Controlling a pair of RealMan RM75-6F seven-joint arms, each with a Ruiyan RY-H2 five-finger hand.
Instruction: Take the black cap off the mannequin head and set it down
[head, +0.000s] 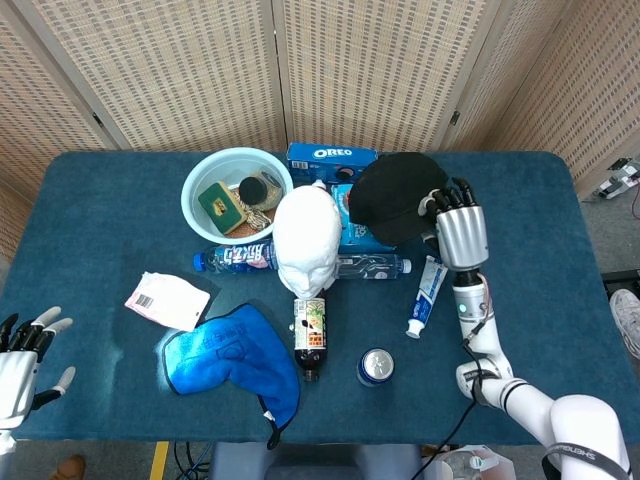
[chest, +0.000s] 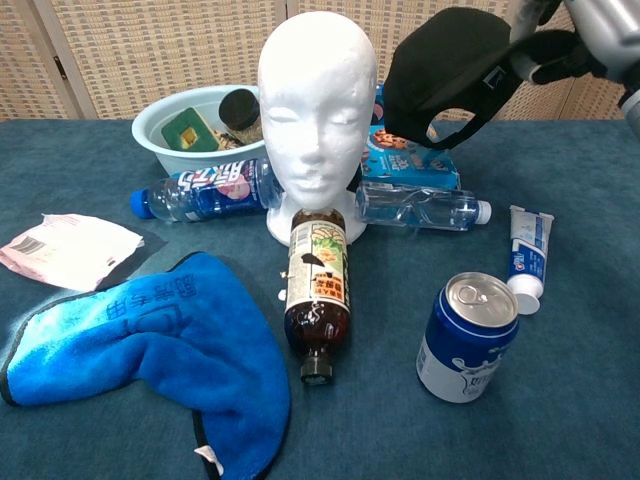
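The black cap hangs in the air to the right of the bare white mannequin head, above the cookie box. My right hand grips it by its right edge. In the chest view the black cap dangles at the upper right beside the mannequin head, held by the right hand. My left hand hovers at the table's front left corner with fingers spread, holding nothing.
A light blue bowl with small items stands behind the head. Cookie boxes, two lying water bottles, a brown bottle, a can, a toothpaste tube, a blue cloth and a white packet lie around.
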